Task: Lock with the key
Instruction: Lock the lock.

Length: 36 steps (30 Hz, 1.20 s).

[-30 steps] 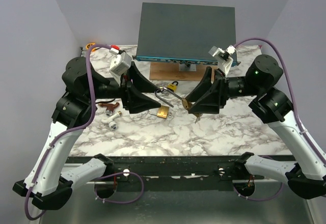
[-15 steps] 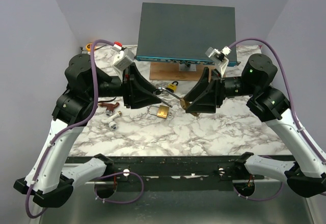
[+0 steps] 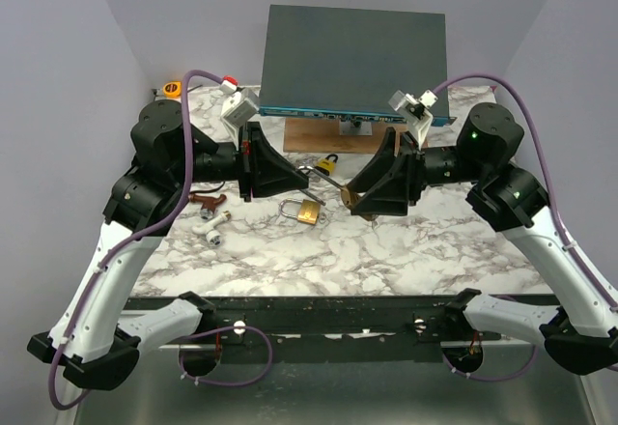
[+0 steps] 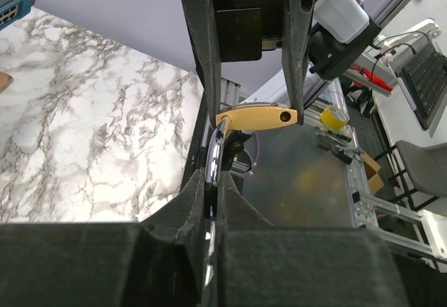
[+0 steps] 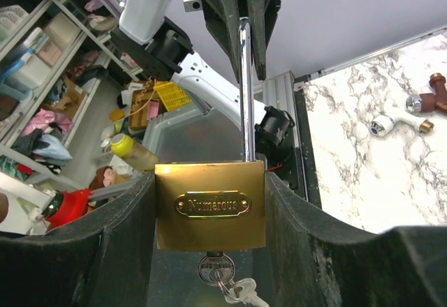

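A brass padlock is held above the marble table by its body, my right gripper shut on both its sides. A key sits in the keyhole underneath, with a second key hanging from its ring. The long steel shackle points away toward my left gripper, which is shut on the shackle. In the left wrist view the brass body shows edge-on between the right fingers. From above, the two grippers meet over the table's middle, left and right.
A second brass padlock lies on the table under the grippers, with a small yellow-and-black padlock behind it. A red-brown fitting and a white tube lie left. A dark box on a wooden board stands at the back.
My left gripper has gone from open to shut on the shackle, and the left arm has stayed at about the same height. The right gripper keeps hold of the padlock body.
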Motion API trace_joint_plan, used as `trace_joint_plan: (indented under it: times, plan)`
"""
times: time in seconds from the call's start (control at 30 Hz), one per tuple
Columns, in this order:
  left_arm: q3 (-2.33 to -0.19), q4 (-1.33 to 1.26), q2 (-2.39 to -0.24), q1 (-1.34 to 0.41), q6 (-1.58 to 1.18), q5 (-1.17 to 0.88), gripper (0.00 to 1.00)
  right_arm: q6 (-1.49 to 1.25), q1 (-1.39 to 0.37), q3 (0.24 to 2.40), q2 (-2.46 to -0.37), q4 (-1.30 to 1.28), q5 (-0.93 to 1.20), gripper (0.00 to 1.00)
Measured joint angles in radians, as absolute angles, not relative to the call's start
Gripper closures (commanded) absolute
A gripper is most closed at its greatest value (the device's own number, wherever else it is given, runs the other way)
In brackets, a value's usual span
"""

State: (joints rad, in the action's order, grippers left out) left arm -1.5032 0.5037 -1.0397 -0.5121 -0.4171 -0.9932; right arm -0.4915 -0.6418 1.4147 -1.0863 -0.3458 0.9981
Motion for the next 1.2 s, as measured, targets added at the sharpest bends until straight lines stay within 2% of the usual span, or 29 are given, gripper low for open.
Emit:
trace_joint_plan:
  times: [0.03,0.07,0.13,0.17,0.2,0.33,0.6,0.9,1.1,1.2]
  plan:
    - [-1.503,0.505,-1.040,-0.512,-0.421,-0.991,1.00,-0.485,-0.643,1.412,-1.086,-0.345,0.997,0.86]
    - [-1.503,0.508,-1.040,-0.512,-0.428,-0.989,1.00,-0.478,-0.643,1.410,-1.086,-0.345,0.996,0.76]
    - [-1.503,0.517,-1.040,-0.512,-0.435,-0.976,1.00,-0.466,-0.643,1.402,-1.085,-0.345,0.987,0.42]
    - [-1.503,0.527,-1.040,-0.512,-0.436,-0.967,1.00,-0.461,-0.644,1.394,-1.084,-0.341,0.979,0.28]
    - [-1.504,0.537,-1.040,-0.512,-0.436,-0.955,1.00,-0.461,-0.646,1.382,-1.080,-0.331,0.968,0.18]
    - [-1.502,0.580,-1.019,-0.524,-0.406,-0.910,1.00,-0.511,-0.647,1.288,-1.063,-0.260,0.845,0.04]
    - [-1.496,0.594,-0.897,-0.526,-0.324,-0.867,1.00,-0.742,-0.646,1.111,-1.103,-0.133,0.572,0.00]
    - [-1.563,0.599,-0.906,-0.532,-0.355,-0.792,1.00,-0.973,-0.624,0.733,-0.905,0.374,0.437,0.00]
    - [-1.645,0.591,-0.949,-0.532,-0.451,-0.725,1.00,-0.991,-0.622,0.773,-0.928,0.682,0.489,0.00]
    - [-1.676,0.563,-0.957,-0.532,-0.507,-0.706,1.00,-0.986,-0.622,0.797,-0.957,0.752,0.503,0.00]
